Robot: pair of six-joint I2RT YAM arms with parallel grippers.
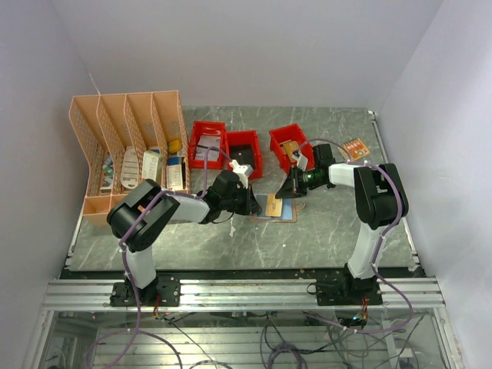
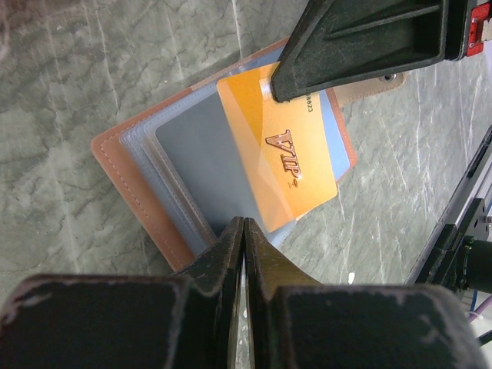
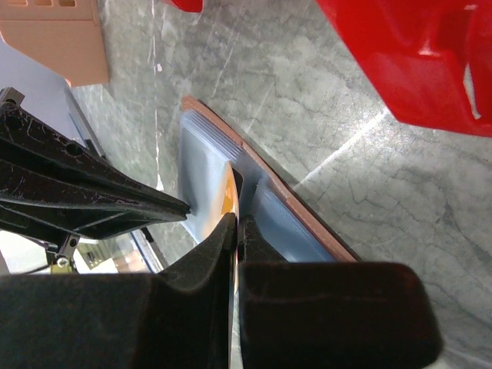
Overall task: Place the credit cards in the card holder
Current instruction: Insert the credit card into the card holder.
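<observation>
Orange card (image 2: 280,150), clamped in the closed right gripper (image 3: 237,219), is held over the open card holder (image 2: 115,165), lying mid-desk nearer the front edge. Left gripper (image 2: 244,231) is seen with jaws together at its edge; whether anything is pinched cannot be told. The card is best slid in shallow, with the holder pinned.

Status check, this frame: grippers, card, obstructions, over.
Left gripper shut, tips at card holder edge. Right gripper shut on gold card, laid across the open holder, seating unclear. Nothing else on the holder.
</observation>
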